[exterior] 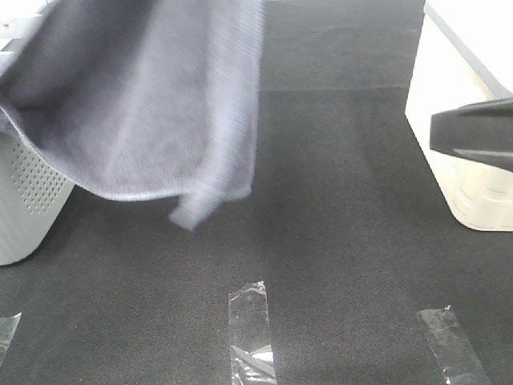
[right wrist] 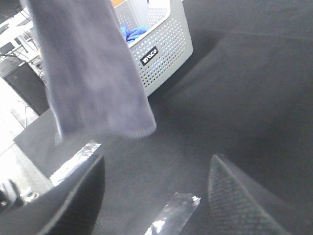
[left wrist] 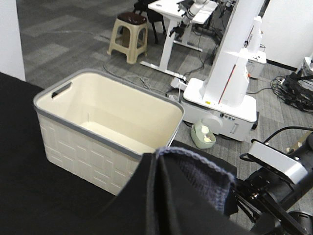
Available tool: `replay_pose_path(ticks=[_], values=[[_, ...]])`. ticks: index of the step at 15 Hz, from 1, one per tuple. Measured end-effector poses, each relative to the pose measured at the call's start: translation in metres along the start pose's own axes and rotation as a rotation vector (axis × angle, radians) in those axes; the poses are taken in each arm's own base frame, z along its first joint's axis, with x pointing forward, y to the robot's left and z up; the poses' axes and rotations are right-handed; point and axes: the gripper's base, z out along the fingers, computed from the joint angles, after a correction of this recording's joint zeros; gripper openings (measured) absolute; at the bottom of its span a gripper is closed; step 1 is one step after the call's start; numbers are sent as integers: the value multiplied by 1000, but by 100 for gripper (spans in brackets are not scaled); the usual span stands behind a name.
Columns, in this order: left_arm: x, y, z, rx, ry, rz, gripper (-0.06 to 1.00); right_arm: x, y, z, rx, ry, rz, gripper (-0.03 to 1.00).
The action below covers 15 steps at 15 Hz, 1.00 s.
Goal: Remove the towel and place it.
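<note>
While the left gripper (left wrist: 186,200) clamps the towel (exterior: 144,96), the right gripper (right wrist: 156,181) gapes empty, apart from it.

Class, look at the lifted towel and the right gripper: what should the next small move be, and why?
Probably ease the right gripper toward the hanging lower corner of the towel. Its jaws stand apart and empty, and the towel dangles above the black table ahead of it, so a second grip seems due.
</note>
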Motion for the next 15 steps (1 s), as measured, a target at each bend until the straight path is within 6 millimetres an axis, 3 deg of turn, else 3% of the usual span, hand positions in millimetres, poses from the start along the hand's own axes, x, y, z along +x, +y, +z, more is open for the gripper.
replay_pose_path(ticks=[2,4,7,10,15], values=[[8,2,24,0,23,-4,0,1,-1,11,11,34,-63,58],[9,2,31,-6,15,-1,0,5,-4,24,62,91,-94,58],[8,3,31,-15,4,-1,0,13,-4,54,74,178,-85,58],[8,3,31,-15,4,-1,0,21,-17,87,182,220,-42,67],[9,-1,29,5,24,-1,0,38,-40,111,287,300,41,70]])
